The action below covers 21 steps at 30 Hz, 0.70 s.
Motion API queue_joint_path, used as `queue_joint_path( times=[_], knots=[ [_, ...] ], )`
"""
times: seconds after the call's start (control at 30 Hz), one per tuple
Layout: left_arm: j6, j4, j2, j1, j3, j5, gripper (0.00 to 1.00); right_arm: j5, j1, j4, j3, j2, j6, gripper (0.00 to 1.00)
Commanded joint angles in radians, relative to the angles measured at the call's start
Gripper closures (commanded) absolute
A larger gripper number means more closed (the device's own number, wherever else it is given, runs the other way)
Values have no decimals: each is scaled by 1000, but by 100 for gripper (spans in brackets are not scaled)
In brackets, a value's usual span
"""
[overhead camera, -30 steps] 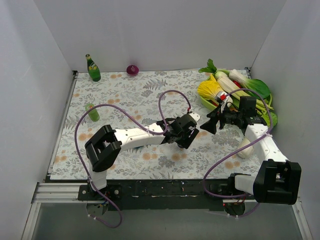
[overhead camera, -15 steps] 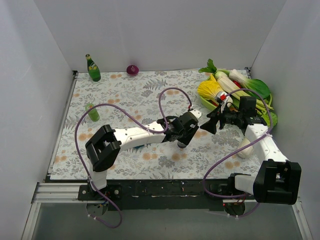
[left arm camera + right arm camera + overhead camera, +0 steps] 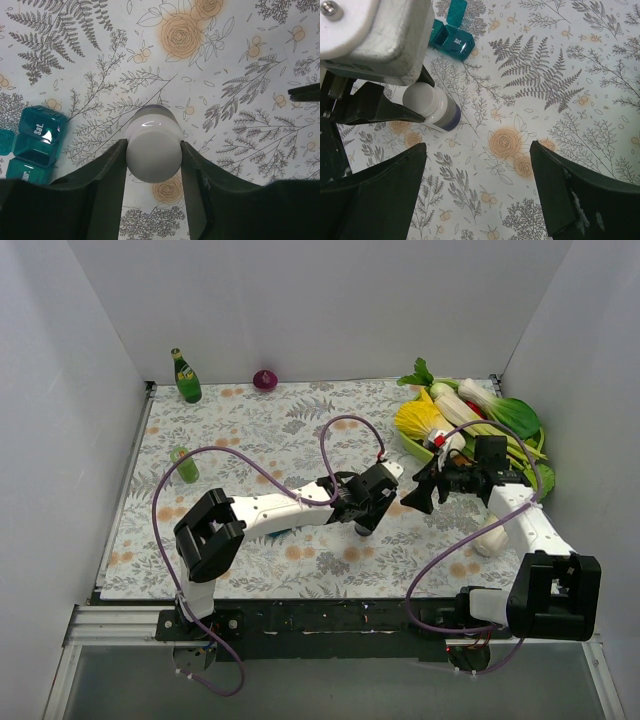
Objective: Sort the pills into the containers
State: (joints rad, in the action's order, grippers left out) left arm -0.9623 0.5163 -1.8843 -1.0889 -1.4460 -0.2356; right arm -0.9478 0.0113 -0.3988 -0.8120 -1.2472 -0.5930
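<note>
My left gripper [image 3: 366, 514] is shut on a pill bottle [image 3: 153, 147] with a white cap and a dark blue band, gripping the cap between both fingers, mid-mat. The bottle also shows in the right wrist view [image 3: 432, 107], tilted under the left gripper. The teal pill organiser [image 3: 36, 139] lies on the mat to the left of the bottle, its "Sat." compartment facing up; in the right wrist view [image 3: 451, 35] one lid stands open. My right gripper [image 3: 414, 490] is open and empty, just right of the left gripper, above bare mat [image 3: 477, 146].
A green glass bottle [image 3: 185, 377] and a purple onion [image 3: 265, 379] stand at the back edge. A small green can [image 3: 184, 464] stands at the left. A pile of toy vegetables [image 3: 470, 420] fills the back right corner; a white radish [image 3: 490, 535] lies by the right arm.
My left gripper has closed on the bottle. My right gripper has edged slightly left toward it.
</note>
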Motion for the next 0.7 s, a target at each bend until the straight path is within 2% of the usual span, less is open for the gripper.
queue_joint_path(
  times=[0.0,0.17,0.33,0.5,0.6,0.67],
  knots=[
    [-19,21,53,-5,-21,-4,83,41,-59,-64,-47,9,-105,8],
    [-82,-56,164,14,47,83,99,76,-145,-123,-15,40,-272,8],
    [-237,-202,324,99,202,232,100,29,-217,-100,27,101,-376,7],
    [-355,-377,471,162,378,341,100,-42,-278,-97,1,101,-367,6],
    [-406,-443,505,185,430,369,100,-37,-342,-74,-7,95,-318,6],
    [-435,-473,527,193,441,368,100,-25,-372,6,0,97,-219,6]
  ],
)
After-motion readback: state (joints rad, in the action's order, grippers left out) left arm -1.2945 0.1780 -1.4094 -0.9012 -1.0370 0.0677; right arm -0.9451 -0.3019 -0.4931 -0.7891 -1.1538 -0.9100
